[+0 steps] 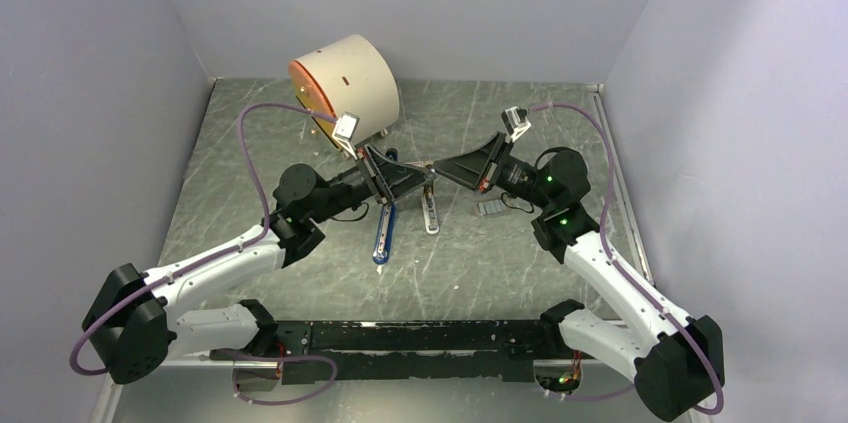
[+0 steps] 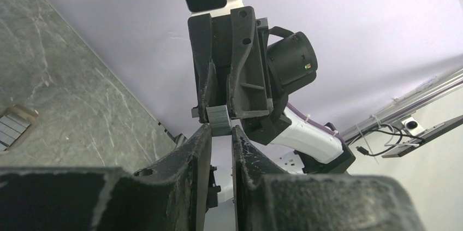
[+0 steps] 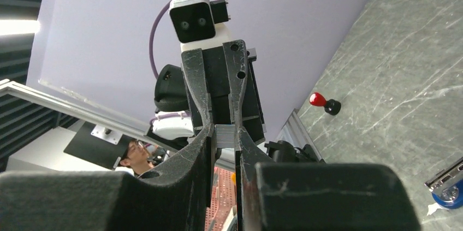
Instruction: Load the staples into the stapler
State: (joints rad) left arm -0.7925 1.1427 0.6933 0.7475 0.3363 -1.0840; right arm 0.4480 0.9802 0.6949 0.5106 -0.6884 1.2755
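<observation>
A short grey strip of staples [image 2: 220,120] hangs in the air between both grippers, which meet tip to tip above the table. It also shows in the right wrist view [image 3: 224,135]. My left gripper [image 1: 424,172] and my right gripper [image 1: 437,171] each have their fingertips closed on one end of the strip. The blue stapler [image 1: 383,233] lies opened on the table just below them, its silver channel [image 1: 431,211] swung out beside it. One end of the stapler shows in the right wrist view [image 3: 447,187].
A beige drum with an orange face [image 1: 345,88] stands at the back left. A small grey ribbed piece [image 1: 492,207] lies on the table under the right arm and shows in the left wrist view [image 2: 12,126]. A small red-topped black knob [image 3: 322,101] sits near the wall.
</observation>
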